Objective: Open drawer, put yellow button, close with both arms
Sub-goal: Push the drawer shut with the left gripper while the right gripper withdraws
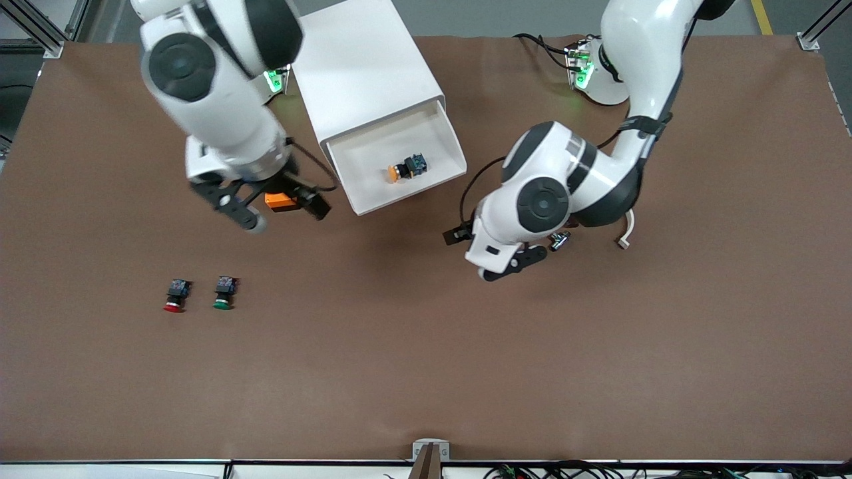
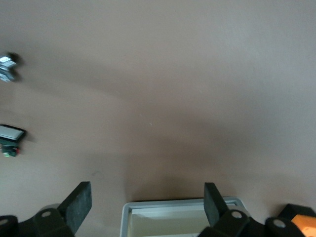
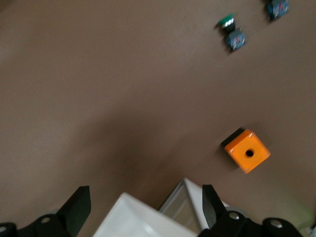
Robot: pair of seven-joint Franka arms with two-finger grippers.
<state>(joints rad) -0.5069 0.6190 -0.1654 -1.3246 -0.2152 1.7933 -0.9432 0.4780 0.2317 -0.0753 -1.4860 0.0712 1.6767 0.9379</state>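
Note:
The white cabinet [image 1: 363,73] stands at the robots' edge of the table with its uppermost drawer [image 1: 442,126] pulled out. The yellow button [image 1: 406,167] lies on its side in the drawer. My right gripper [image 1: 278,211] is open and empty, over the table beside the drawer toward the right arm's end. In the right wrist view its fingers [image 3: 79,205] flank the drawer's corner [image 3: 185,202]. My left gripper [image 1: 514,265] is open and empty, over the table toward the left arm's end of the drawer. The drawer's rim [image 2: 173,206] shows between its fingers [image 2: 213,202].
An orange cube [image 1: 281,201] lies on the table under the right gripper; it also shows in the right wrist view [image 3: 248,150]. A red button [image 1: 174,296] and a green button [image 1: 224,293] lie nearer the front camera. A small silver part [image 1: 559,241] and a white piece [image 1: 624,236] lie by the left arm.

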